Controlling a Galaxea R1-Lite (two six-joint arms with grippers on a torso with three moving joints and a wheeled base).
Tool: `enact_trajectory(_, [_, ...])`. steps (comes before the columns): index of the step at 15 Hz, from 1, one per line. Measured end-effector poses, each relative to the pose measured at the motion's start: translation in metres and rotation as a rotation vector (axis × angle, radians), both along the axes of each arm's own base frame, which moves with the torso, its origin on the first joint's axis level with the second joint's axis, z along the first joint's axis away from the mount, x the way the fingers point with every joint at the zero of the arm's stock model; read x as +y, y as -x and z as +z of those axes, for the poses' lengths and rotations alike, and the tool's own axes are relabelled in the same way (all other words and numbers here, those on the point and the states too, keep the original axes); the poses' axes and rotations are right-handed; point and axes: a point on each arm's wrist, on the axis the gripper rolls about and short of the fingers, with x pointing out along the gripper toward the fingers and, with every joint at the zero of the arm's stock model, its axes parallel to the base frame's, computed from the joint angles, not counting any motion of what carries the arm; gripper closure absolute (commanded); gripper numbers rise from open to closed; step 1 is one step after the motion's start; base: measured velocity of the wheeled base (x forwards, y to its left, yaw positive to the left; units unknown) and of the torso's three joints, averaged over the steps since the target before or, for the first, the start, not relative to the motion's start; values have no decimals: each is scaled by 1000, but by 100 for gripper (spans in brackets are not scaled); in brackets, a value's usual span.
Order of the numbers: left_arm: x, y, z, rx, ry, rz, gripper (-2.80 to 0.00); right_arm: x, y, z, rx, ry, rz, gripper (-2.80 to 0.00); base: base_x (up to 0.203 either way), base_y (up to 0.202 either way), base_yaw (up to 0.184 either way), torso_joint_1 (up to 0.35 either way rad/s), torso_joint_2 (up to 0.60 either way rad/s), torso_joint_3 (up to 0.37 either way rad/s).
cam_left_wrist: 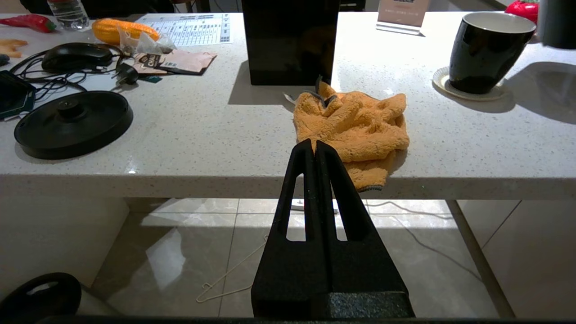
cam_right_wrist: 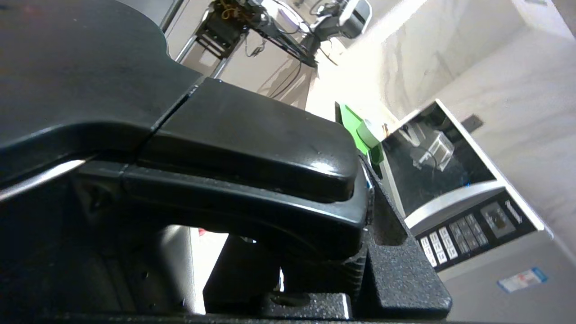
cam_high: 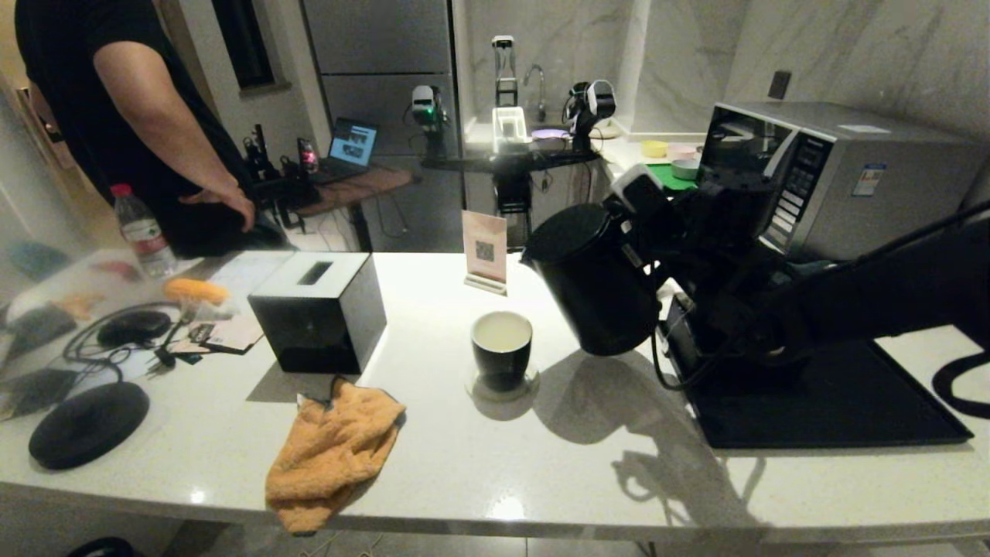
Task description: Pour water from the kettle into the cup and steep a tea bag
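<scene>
Your right arm is showing as matte black, thick-bodied, with a black cable looping off near its wrist. A white-cased camera module is sitting on it. Your left gripper is presenting two black, grainy fingers, each slotted lengthwise, tapering from a broad block base.
</scene>
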Motion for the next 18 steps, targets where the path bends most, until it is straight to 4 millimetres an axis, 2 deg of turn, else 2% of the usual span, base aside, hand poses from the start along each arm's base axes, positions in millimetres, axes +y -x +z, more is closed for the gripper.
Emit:
enact_trajectory(10, [0,0,0,0,0,0,0,-38,6,21,-10,-157,-125,0,0,0,0,0,0,0])
enact_trajectory(18, [0,0,0,0,0,0,0,-92,23,35,-32,-232,-235,0,0,0,0,0,0,0])
